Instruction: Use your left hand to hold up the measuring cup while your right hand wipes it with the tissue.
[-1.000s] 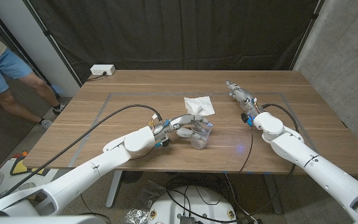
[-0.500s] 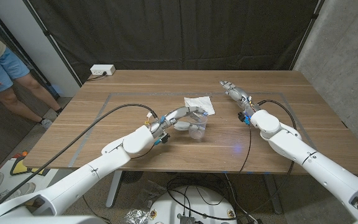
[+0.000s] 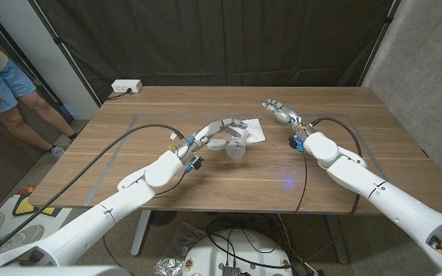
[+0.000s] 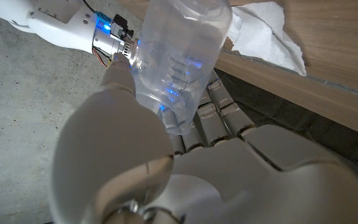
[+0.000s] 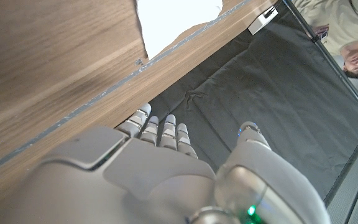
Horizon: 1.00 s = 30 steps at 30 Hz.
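The left hand (image 3: 222, 132) grips the clear measuring cup (image 3: 237, 146) lifted just above the table (image 3: 309, 180), beside the tissue (image 3: 253, 130), so the empty, spread-fingered right hand (image 3: 281, 110) looks due to fetch that tissue next.

Measuring cup (image 4: 182, 59) – clear, smooth plastic, glossy, catching blue light. Tissue (image 3: 253, 130) – white, soft crumpled paper, matt. Table (image 3: 359, 153) is wood, brown with visible grain, a satin finish with thin pale tape lines. Left hand (image 4: 185, 168) and right hand (image 5: 160, 168) – smooth white plastic shells, slightly glossy, grey ribbed finger segments. Backdrop (image 3: 229, 38) is black matt cloth, wrinkled. Wall (image 3: 428, 61) looks like rough grey concrete.
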Tool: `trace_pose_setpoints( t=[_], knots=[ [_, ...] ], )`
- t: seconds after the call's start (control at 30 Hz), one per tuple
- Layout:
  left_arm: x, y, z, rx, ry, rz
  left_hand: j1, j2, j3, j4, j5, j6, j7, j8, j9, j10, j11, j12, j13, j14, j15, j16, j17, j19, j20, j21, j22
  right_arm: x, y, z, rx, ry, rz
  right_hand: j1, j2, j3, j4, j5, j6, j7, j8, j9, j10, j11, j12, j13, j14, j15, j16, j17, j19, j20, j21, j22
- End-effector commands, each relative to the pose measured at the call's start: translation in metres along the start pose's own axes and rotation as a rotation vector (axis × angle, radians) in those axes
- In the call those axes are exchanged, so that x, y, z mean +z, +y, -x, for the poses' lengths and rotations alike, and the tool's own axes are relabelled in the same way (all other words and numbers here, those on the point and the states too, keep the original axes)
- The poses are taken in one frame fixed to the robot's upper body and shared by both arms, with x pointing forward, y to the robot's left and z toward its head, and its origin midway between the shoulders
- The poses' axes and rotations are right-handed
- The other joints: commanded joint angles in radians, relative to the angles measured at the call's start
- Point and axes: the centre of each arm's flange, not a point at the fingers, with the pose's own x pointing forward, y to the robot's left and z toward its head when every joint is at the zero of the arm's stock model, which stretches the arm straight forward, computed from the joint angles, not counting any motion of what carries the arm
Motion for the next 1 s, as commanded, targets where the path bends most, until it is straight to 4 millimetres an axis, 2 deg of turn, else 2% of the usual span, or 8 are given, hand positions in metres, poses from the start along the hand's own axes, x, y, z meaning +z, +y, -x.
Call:
trace_pose_setpoints(
  t=[0.03, 0.07, 0.2, 0.7, 1.0],
  knots=[
    [0.004, 0.023, 0.007, 0.059, 0.013, 0.001, 0.021, 0.027, 0.006, 0.005, -0.003, 0.001, 0.007, 0.004, 0.005, 0.010, -0.005, 0.003, 0.003, 0.061, -0.169, -0.004, 0.006, 0.000, -0.003, 0.008, 0.005, 0.012, 0.010, -0.013, 0.046, -0.012, 0.131, 0.021, 0.001, 0.005, -0.011, 0.006, 0.016, 0.005, 0.006, 0.006, 0.011, 0.003, 0.008, 0.005, 0.010, 0.001, 0.005, 0.003, 0.017, -0.004, -0.001, 0.002],
    [0.004, 0.024, 0.008, 0.060, 0.015, 0.004, 0.022, 0.027, 0.006, 0.005, -0.004, 0.000, 0.007, 0.004, 0.006, 0.015, -0.013, 0.005, 0.004, 0.063, -0.169, -0.005, 0.006, 0.000, -0.004, 0.009, 0.005, 0.014, 0.011, -0.015, 0.049, -0.013, 0.142, 0.023, 0.001, 0.006, -0.012, 0.006, 0.017, 0.005, 0.005, 0.006, 0.011, 0.003, 0.007, 0.005, 0.011, 0.000, 0.005, 0.003, 0.018, -0.004, -0.001, 0.002],
    [0.005, 0.030, 0.011, 0.069, 0.020, 0.017, 0.027, 0.023, 0.007, 0.001, -0.004, 0.006, 0.004, 0.008, 0.007, 0.023, -0.017, 0.008, 0.005, 0.071, -0.171, -0.008, 0.008, 0.005, -0.010, 0.015, 0.005, 0.018, 0.015, -0.020, 0.070, -0.018, 0.187, 0.029, 0.001, 0.008, -0.016, 0.006, 0.018, 0.004, 0.005, 0.006, 0.014, 0.003, 0.008, 0.005, 0.011, 0.000, 0.004, 0.003, 0.018, -0.003, -0.002, 0.002],
    [0.004, 0.055, 0.027, 0.138, 0.047, 0.012, 0.031, 0.021, 0.009, -0.001, -0.006, 0.013, 0.005, 0.016, 0.010, 0.031, -0.019, 0.009, 0.008, 0.094, -0.171, -0.014, 0.014, 0.007, -0.012, 0.027, 0.005, 0.040, 0.030, -0.040, 0.136, -0.045, 0.383, 0.054, 0.004, 0.016, -0.033, 0.008, 0.025, 0.006, 0.003, 0.006, 0.017, 0.002, 0.007, 0.005, 0.023, -0.010, 0.005, 0.003, 0.030, -0.006, -0.002, 0.001],
    [0.003, 0.066, 0.030, 0.166, 0.041, 0.046, 0.032, 0.022, 0.010, 0.000, -0.007, 0.015, 0.010, 0.020, 0.012, 0.034, -0.014, 0.010, 0.010, 0.103, -0.171, -0.021, 0.018, 0.006, -0.012, 0.035, 0.005, 0.043, 0.044, -0.046, 0.175, -0.046, 0.472, 0.072, 0.003, 0.021, -0.045, 0.010, 0.032, 0.007, 0.004, 0.007, 0.020, -0.001, 0.006, 0.005, 0.029, -0.014, 0.004, 0.003, 0.037, -0.009, -0.003, 0.001]
  ],
)
